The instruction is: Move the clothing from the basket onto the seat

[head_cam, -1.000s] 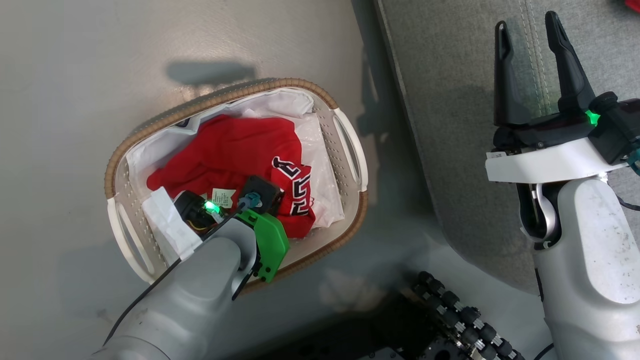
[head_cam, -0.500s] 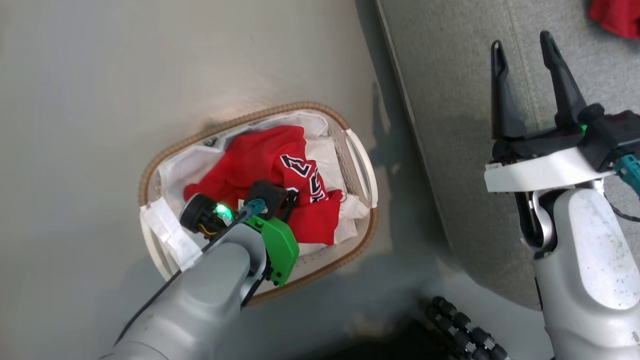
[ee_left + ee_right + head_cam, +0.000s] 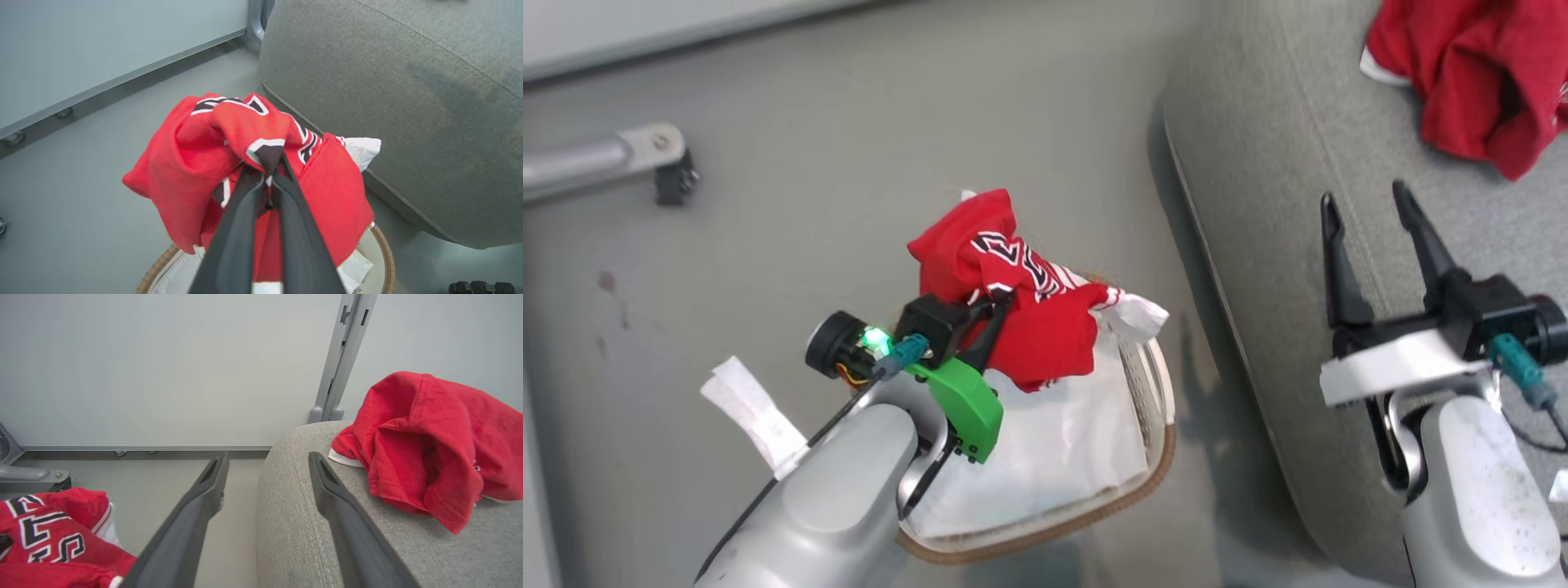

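Note:
My left gripper (image 3: 1001,300) is shut on the red jersey (image 3: 1013,294) with black-and-white numerals and holds it bunched above the basket (image 3: 1156,457). In the left wrist view the jersey (image 3: 192,163) hangs around the shut gripper (image 3: 267,167), over the basket rim (image 3: 386,257) and its white liner (image 3: 359,267). The plain red garment (image 3: 1478,73) with white trim lies on the grey seat (image 3: 1274,212) at the upper right. My right gripper (image 3: 1368,216) is open above the seat's edge; in the right wrist view its gripper (image 3: 265,465) is open, the plain garment (image 3: 429,433) beyond it on the seat (image 3: 294,522).
A grey metal frame leg (image 3: 613,159) lies on the floor at the left. A wall with a baseboard rail (image 3: 122,77) runs behind the seat. A vertical grey post (image 3: 343,355) stands at the seat's far corner. A white tag (image 3: 752,412) sticks out from my left wrist.
My left gripper has lifted the jersey up out of the basket, leaving the white liner exposed. The head camera has shifted, bringing the plain garment on the seat into view.

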Motion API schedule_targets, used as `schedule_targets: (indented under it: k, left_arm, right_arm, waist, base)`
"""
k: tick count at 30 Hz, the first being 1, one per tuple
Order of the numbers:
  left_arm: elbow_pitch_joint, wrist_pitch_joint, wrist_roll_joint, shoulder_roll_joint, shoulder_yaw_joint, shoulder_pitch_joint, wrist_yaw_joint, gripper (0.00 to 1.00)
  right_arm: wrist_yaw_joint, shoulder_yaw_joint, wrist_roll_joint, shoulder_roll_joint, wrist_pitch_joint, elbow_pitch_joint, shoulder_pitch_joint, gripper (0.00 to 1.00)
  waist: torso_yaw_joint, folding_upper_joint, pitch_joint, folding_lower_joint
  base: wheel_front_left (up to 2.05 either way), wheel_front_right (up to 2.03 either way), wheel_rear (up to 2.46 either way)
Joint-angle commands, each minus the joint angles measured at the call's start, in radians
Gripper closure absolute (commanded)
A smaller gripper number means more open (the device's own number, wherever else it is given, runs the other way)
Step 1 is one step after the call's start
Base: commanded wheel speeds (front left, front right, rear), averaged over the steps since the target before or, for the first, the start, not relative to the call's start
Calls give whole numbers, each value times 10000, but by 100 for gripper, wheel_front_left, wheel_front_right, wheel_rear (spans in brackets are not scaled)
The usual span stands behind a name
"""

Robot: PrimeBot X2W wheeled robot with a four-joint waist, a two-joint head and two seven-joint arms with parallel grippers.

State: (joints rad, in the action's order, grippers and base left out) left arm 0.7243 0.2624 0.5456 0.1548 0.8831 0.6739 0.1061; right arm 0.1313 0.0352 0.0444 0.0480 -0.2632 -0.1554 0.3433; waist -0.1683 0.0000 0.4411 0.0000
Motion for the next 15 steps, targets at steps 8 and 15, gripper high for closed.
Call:
schedule_targets:
  k: [8, 15]
  left_arm:
    - [-1327, 34, -849, 899, -828, 103, 34, 100]
    - [-1886, -171, -1076, 1528, -717, 844, 159, 100]
  right_arm:
    - [-10, -265, -81, 45, -24, -344, -1099, 0]
    - [-10, -621, -52, 44, -24, -536, -1602, 0]
  waist:
    - [1149, 0, -3223, 0]
    - [1281, 0, -4113, 0]
  base:
    - [0, 0, 0]
    - [0, 0, 0]
